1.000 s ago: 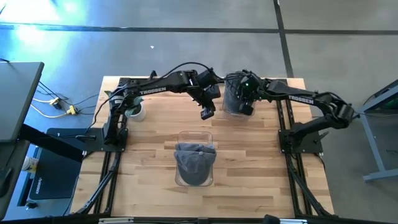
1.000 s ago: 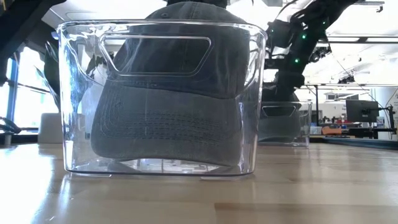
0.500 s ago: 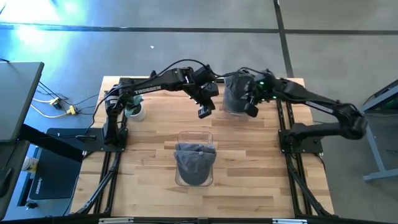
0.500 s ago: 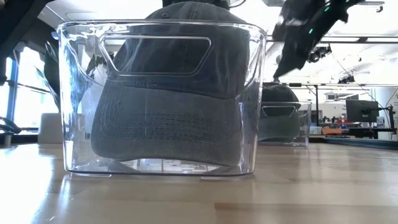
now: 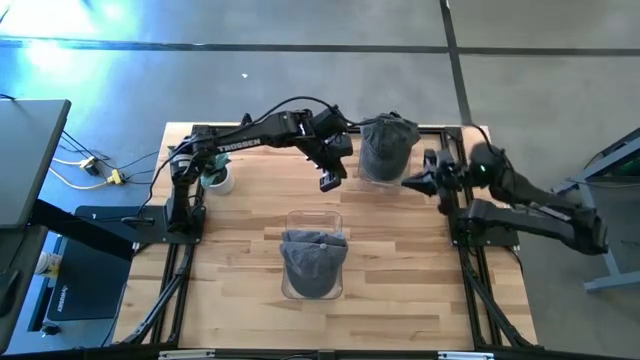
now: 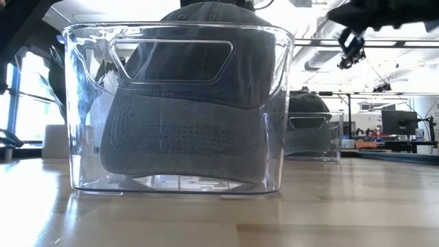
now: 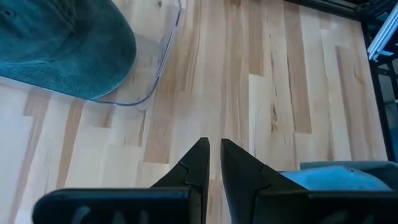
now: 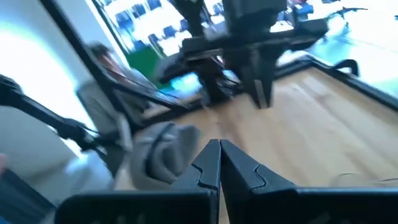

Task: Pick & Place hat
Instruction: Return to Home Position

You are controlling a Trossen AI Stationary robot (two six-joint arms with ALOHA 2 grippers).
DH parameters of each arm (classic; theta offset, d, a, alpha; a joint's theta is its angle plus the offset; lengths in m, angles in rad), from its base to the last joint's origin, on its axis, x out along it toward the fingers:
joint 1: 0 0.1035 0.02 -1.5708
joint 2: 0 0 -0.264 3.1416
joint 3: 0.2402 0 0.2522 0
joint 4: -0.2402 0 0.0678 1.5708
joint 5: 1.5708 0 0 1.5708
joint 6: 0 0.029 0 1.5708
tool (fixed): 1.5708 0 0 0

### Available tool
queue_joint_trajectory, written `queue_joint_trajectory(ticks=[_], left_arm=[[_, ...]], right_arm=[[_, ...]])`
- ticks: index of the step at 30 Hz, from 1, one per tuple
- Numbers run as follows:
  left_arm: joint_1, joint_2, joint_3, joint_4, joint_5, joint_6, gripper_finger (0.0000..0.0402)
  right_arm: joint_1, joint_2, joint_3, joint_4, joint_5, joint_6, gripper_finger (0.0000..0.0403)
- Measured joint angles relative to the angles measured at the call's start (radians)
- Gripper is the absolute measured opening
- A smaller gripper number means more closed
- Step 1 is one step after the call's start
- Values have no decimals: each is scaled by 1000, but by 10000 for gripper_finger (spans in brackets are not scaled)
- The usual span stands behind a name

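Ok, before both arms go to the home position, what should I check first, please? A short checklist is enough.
1. Gray cap inside near bin: ok.
2. Dark cap inside far bin: ok, its crown stands above the rim.
3. Left end effector shut, holding nothing: ok.
4. Right end effector shut, holding nothing, apart from far bin: ok.
5. Left end effector at home: not ok, it hangs over the table beside far bin.
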Motion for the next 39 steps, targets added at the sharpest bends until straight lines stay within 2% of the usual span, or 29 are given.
queue_joint_trajectory(ticks=[3,8,14,18,29,39], left_arm=[[0,-19,0,-2,-2,-19,34],[0,-32,-1,10,-14,-60,34],[0,-39,1,35,-33,-134,34],[-6,-38,0,59,-36,-186,34],[-58,-41,0,118,-92,-270,34],[-73,-50,1,120,-73,-288,34]], right_arm=[[65,-127,-116,89,46,103,1],[199,-304,-214,85,192,190,0],[376,-440,-294,71,305,184,0],[445,-524,-363,72,366,138,0],[458,-526,-536,301,382,91,0],[458,-518,-538,182,556,-19,0]])
